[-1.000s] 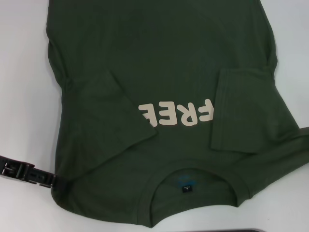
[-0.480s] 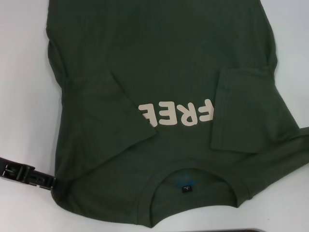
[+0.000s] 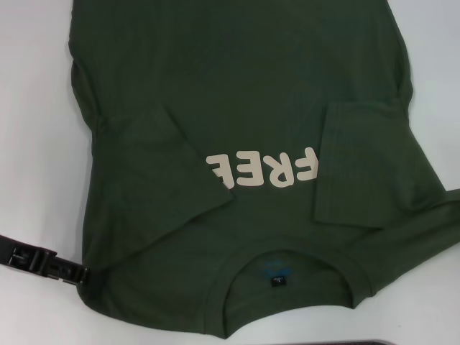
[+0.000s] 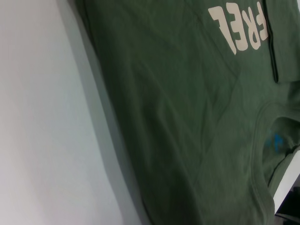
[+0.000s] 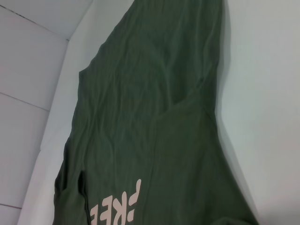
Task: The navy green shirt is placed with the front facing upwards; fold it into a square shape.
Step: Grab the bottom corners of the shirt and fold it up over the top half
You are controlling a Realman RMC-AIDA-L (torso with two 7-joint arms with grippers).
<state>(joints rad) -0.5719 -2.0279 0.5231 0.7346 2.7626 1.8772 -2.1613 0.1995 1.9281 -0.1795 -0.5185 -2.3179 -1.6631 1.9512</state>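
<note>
The navy green shirt [image 3: 244,165] is lying face up on the white surface [image 3: 36,144], collar nearest the robot, with the cream "FREE" print [image 3: 262,169] reading upside down from the head view. Both short sleeves are already lying folded inward over the chest, the left sleeve [image 3: 169,169] covering the end of the lettering and the right sleeve [image 3: 363,165] lying flat beside it.

The one thing changing is the left end effector [image 3: 72,274]. Over the last second it has barely moved at the shoulder corner of the shirt, and it is now sitting just at the cloth's edge. I cannot tell whether its fingers are parted or closed, or whether they are pinching any fabric. The shirt itself is not shifting at all.

The right end effector is not showing in any view.

To my eye, the sleeve folds are done and the left arm is lining up on the shoulder corner for the lengthwise fold.
</note>
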